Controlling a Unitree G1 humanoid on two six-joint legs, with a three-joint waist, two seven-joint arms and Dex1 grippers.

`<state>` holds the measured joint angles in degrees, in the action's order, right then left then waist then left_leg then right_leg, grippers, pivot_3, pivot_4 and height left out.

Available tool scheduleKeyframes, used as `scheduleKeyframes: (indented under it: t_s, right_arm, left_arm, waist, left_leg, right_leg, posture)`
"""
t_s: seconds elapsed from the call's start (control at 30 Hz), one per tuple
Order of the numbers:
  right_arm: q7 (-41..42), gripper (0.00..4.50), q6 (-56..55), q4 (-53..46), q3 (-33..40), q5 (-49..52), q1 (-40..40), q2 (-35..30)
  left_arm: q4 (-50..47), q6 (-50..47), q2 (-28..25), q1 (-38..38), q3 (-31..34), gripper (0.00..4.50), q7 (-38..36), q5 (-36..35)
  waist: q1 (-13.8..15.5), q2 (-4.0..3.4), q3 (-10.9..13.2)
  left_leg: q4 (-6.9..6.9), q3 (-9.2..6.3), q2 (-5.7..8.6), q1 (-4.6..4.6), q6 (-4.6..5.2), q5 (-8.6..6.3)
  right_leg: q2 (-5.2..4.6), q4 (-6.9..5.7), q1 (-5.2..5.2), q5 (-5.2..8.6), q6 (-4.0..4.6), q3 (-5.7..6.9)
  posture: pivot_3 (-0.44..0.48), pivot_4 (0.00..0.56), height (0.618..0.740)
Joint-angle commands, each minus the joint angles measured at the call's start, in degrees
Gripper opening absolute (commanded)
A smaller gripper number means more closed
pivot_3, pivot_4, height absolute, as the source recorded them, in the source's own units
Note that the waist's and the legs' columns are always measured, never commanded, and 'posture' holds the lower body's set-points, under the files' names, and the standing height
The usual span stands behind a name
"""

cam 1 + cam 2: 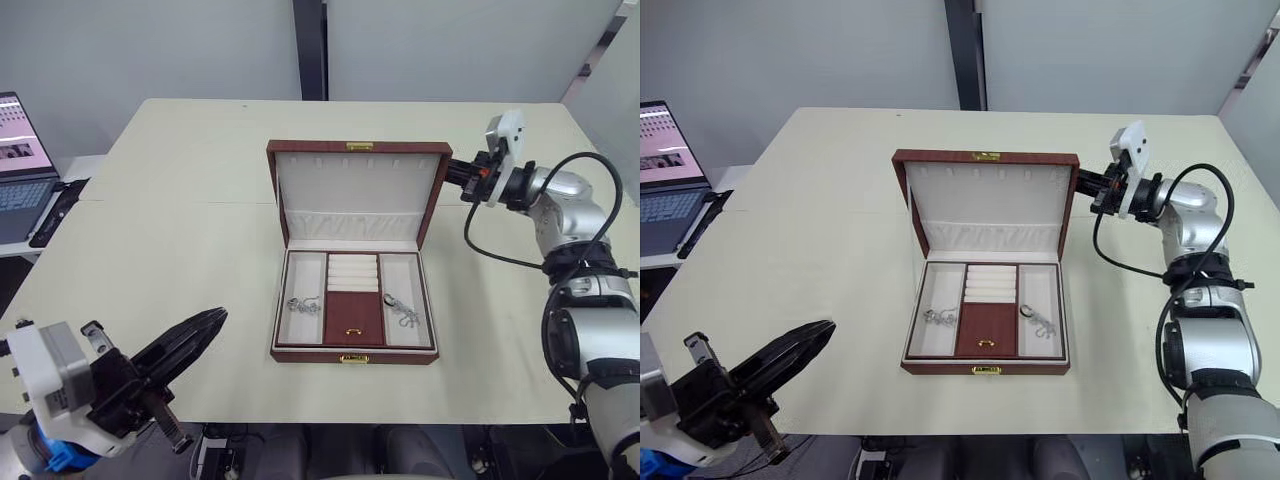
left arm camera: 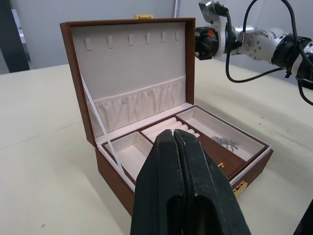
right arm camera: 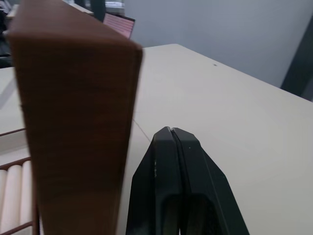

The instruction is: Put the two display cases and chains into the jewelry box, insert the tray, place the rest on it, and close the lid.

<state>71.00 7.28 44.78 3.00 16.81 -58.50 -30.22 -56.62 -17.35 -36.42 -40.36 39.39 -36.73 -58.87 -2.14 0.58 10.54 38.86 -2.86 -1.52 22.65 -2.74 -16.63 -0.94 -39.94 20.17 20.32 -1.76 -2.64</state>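
The jewelry box stands open mid-table, its lid upright. The tray sits inside the box. One small silvery piece lies in the tray's left compartment and another in its right. The display cases and chains are hidden. My right gripper is shut and empty, its tips close against the lid's right side edge; I cannot tell whether they touch it. My left gripper is shut and empty, raised over the table's front edge, left of the box and pointing toward it.
A laptop sits on a side surface beyond the table's left end. A black cable loops from my right arm over the table to the right of the box. A dark post stands behind the table.
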Motion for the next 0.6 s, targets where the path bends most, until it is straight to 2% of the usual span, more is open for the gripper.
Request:
scheduleKeyframes:
  t_s: [0.03, 0.23, 0.4, 0.6]
  right_arm:
    - [2.9, 0.01, 3.1, -6.1, 0.4, 2.4, 0.4, -0.2]
    - [5.6, 0.01, 9.0, -12.6, 0.6, 4.4, 3.1, -1.4]
    - [13.9, 0.01, 18.7, -24.6, -2.0, 8.0, 9.5, -6.8]
    - [11.1, 0.01, 18.1, -25.6, -1.3, 7.3, 10.7, -7.7]
  left_arm:
    - [-3.2, -0.5, -2.1, 1.0, 0.0, 0.0, 3.3, -2.8]
    - [-3.4, -1.0, -5.0, 3.0, -0.9, 0.0, 7.6, -5.0]
    - [-3.1, -1.7, -5.4, 3.2, -1.1, 0.0, 8.1, -5.4]
    - [-1.7, -3.0, -5.2, 3.7, -2.2, 0.0, 8.7, -5.6]
  waist:
    - [0.0, 0.0, 0.0]
    - [0.2, -0.02, 0.0]
    - [0.5, -0.02, 0.0]
    - [0.1, -0.03, 0.0]
  left_leg:
    - [0.0, 0.0, 0.0, 0.01, 0.0, 0.0]
    - [-0.02, 0.0, -0.02, 0.0, 0.0, 0.0]
    - [-0.03, -0.07, -0.01, 0.07, 0.0, 0.0]
    - [-0.02, 0.06, -0.03, -0.06, 0.0, 0.0]
  right_leg:
    - [0.0, 0.0, 0.01, 0.0, 0.0, 0.01]
    - [0.01, -0.01, 0.02, 0.0, 0.0, 0.01]
    - [0.0, 0.05, 0.03, 0.0, 0.0, 0.03]
    - [0.06, -0.01, 0.0, -0.04, 0.07, 0.04]
  posture:
    - [0.0, 0.15, 0.74]
    - [0.0, 0.15, 0.74]
    - [0.0, 0.15, 0.74]
    - [0.0, 0.15, 0.74]
